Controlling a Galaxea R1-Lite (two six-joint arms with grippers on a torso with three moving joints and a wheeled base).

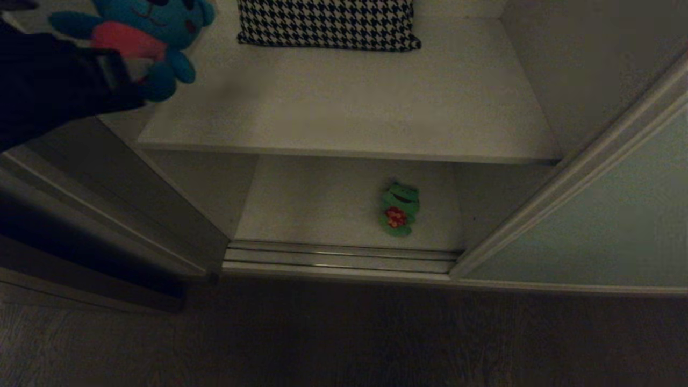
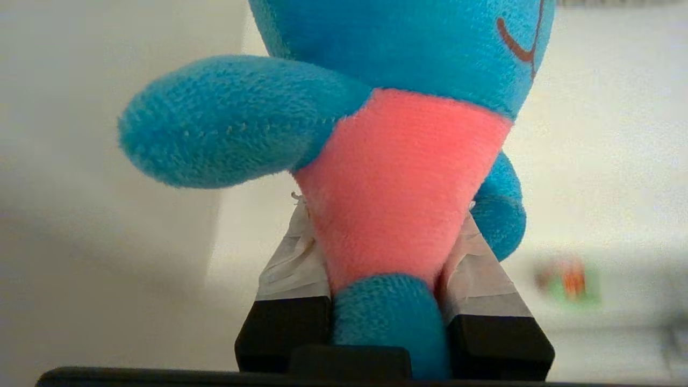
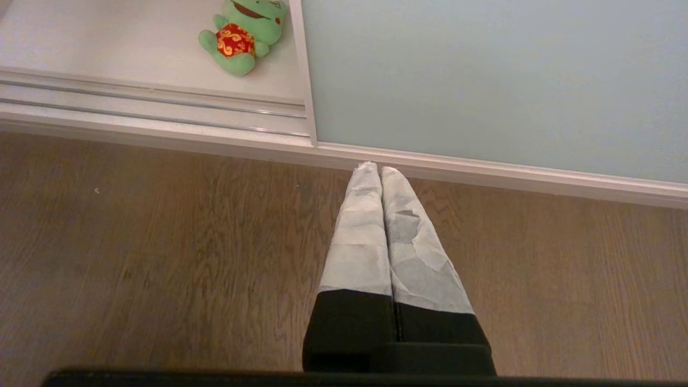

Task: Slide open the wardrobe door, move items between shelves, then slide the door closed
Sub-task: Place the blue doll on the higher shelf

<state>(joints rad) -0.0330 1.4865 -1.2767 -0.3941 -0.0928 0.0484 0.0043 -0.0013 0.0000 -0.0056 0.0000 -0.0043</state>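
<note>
The left gripper [image 2: 384, 236] is clamped on the teal-blue bear [image 2: 398, 177], its 2 taped fingers [image 2: 293, 263] pressing either side of the pink-red belly, with 1 blue foot squeezed between them. The left wrist view alone shows this pinch; from the head view only 1 taped finger shows against the bear [image 1: 145, 32], held at the left end of the upper shelf [image 1: 344, 118]. I cannot tell whether it touches the board. Its long axis runs from the gripper away toward the back of the wardrobe, head farthest, face toward the head camera.

The shelf is bare across its middle and right, out to the front edge; the houndstooth cushion [image 1: 328, 24] lies at the back, well apart from the bear.

On the lower shelf [image 1: 301, 209] the green frog [image 1: 399, 208] lies on its back near the sliding track [image 1: 338, 257], head toward the back, feet toward the track. The right wrist view shows its red patterned clothing clearly, and the frog [image 3: 242, 32] lying just beside the framed edge of the sliding wardrobe door [image 3: 484, 80], which stands pushed to the right.

The right gripper [image 3: 380, 171] hangs over the wooden floor [image 3: 134, 258] in front of that door, its 2 fingers pressed together on nothing.
</note>
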